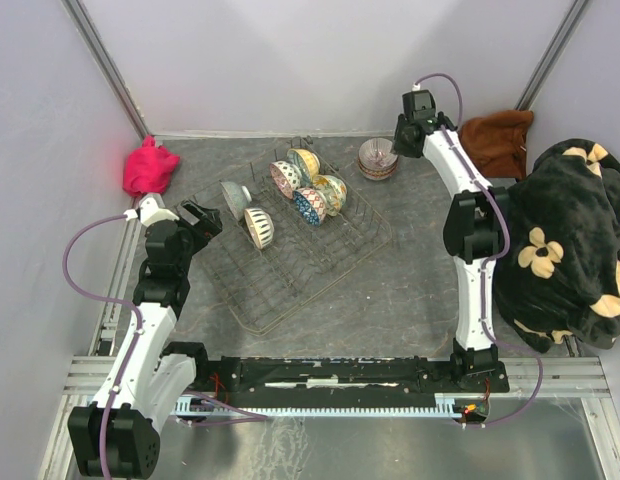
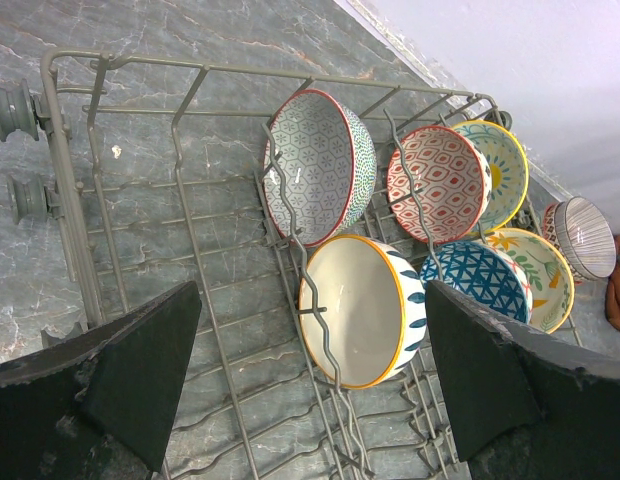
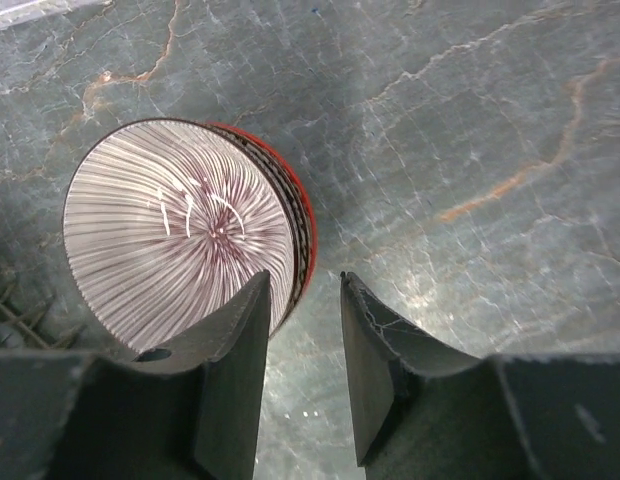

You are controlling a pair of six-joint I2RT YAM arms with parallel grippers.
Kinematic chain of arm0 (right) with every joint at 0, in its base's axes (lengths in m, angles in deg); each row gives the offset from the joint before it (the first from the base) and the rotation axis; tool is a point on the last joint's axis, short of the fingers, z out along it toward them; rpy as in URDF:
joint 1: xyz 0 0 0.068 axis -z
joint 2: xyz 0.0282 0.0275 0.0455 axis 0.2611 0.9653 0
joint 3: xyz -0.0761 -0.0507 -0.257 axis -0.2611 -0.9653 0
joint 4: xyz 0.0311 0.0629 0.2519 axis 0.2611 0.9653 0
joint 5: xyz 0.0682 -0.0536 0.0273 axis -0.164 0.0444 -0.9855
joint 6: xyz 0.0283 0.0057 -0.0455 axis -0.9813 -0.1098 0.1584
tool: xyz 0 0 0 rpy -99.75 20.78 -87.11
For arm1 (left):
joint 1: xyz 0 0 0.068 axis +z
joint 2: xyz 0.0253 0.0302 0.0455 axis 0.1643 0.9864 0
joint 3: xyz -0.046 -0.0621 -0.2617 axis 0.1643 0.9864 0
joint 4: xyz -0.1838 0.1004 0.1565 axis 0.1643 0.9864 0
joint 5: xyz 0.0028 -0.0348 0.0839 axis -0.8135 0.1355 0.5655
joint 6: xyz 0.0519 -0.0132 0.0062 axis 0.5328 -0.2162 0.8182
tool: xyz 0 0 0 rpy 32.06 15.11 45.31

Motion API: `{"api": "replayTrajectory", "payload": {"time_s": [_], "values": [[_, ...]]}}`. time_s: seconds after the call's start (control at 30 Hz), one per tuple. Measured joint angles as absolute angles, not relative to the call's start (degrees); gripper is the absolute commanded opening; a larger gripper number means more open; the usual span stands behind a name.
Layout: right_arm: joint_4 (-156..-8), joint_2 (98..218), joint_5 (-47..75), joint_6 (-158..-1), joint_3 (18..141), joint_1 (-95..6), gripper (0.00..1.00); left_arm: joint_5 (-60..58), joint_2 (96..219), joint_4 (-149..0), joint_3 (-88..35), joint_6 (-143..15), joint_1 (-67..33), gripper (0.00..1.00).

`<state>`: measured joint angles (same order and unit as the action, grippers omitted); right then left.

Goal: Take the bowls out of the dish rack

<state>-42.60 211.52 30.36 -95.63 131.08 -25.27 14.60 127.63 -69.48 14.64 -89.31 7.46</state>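
Note:
The dark wire dish rack lies at the table's middle. Several patterned bowls stand on edge in it: a grey one, a striped one, and a cluster behind. My left gripper is open and empty at the rack's left end. In the left wrist view it faces a white-inside, orange-rimmed bowl and a green-patterned one. My right gripper hovers by a stack of bowls outside the rack. Its jaws stand slightly apart and empty, beside the striped top bowl.
A pink cloth lies at the back left. A brown cloth and a black flowered blanket lie at the right. The rack's wheels stick out at its left end. Walls close in on three sides.

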Motion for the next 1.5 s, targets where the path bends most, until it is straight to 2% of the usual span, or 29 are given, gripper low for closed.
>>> {"api": "replayTrajectory", "payload": {"time_s": [0.33,0.63,0.83,1.03,1.5], "values": [[-50.7,194.1,35.1,-89.4,116.6,-29.0,0.56,14.6,127.6,-69.5,14.6,-89.3,7.5,0.99],[-57.9,185.1,39.4,-79.8,107.0,-46.8,0.56,14.6,127.6,-69.4,14.6,-89.3,7.5,0.99],[-58.4,184.9,42.6,-76.6,101.8,-52.9,0.55,14.7,126.9,-69.3,14.6,-89.3,7.5,0.99],[-58.5,185.7,49.0,-73.4,101.8,-57.4,0.53,14.7,126.8,-69.3,14.6,-89.3,7.5,0.99],[-58.1,198.8,62.8,-68.2,105.9,-61.5,0.47,14.8,126.0,-69.0,14.6,-89.3,7.5,0.99]]}}
